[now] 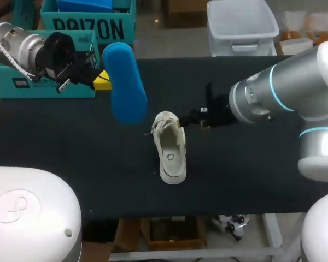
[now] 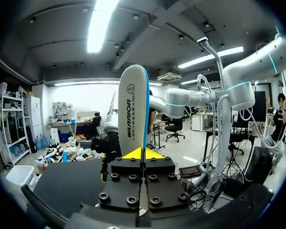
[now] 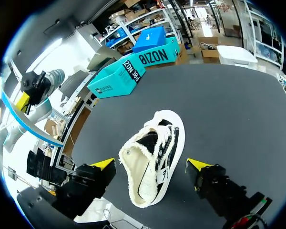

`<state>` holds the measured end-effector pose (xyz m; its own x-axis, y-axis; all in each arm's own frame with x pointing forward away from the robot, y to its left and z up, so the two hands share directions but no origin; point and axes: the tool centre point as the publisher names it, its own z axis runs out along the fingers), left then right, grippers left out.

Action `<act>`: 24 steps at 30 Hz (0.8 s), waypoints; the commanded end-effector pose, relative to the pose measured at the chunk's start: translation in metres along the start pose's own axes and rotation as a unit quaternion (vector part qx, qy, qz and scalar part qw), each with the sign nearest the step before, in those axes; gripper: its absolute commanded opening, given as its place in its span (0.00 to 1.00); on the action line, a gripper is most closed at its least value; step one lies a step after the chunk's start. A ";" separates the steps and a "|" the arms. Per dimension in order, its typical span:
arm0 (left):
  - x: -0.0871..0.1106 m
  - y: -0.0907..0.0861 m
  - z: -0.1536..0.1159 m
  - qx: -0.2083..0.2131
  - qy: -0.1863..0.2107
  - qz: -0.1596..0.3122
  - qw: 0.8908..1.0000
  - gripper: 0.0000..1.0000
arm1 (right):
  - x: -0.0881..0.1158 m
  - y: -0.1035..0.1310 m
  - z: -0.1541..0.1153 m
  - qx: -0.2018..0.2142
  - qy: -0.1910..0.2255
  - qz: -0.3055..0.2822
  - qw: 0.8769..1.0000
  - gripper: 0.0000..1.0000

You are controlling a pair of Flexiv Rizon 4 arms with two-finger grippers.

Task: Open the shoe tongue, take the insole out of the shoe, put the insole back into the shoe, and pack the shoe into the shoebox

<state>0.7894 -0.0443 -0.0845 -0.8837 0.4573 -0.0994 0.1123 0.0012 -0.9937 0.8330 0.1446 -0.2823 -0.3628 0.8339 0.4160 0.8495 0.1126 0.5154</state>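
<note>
While the left claw (image 1: 102,81) is clenched on the blue insole (image 1: 126,82), raised beside the teal shoebox (image 1: 44,82), the white shoe (image 1: 170,150) lies mid-table (image 1: 71,142), well apart from it. The right claw (image 3: 150,164) is released, its fingers spread, with the shoe between and ahead of them.
</note>
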 end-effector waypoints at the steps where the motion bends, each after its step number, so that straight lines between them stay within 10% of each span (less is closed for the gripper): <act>1: 0.009 0.004 0.005 -0.012 0.000 0.029 1.000 0.00 | 0.001 0.003 -0.007 0.037 -0.001 -0.001 0.999 1.00; 11: 0.021 0.021 0.022 -0.049 -0.003 0.104 0.993 0.00 | 0.001 0.003 -0.007 0.037 -0.001 -0.001 0.999 1.00; 24: 0.044 0.041 0.040 -0.108 0.010 0.268 0.957 0.00 | 0.001 0.003 -0.007 0.037 -0.001 -0.001 0.999 1.00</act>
<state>0.7489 -0.0570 -0.1317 -0.6680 0.4809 -0.5680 0.6120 -0.0792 -0.7869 0.8330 0.1431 -0.2762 -0.3635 0.8346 0.4139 0.8734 0.1507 0.4631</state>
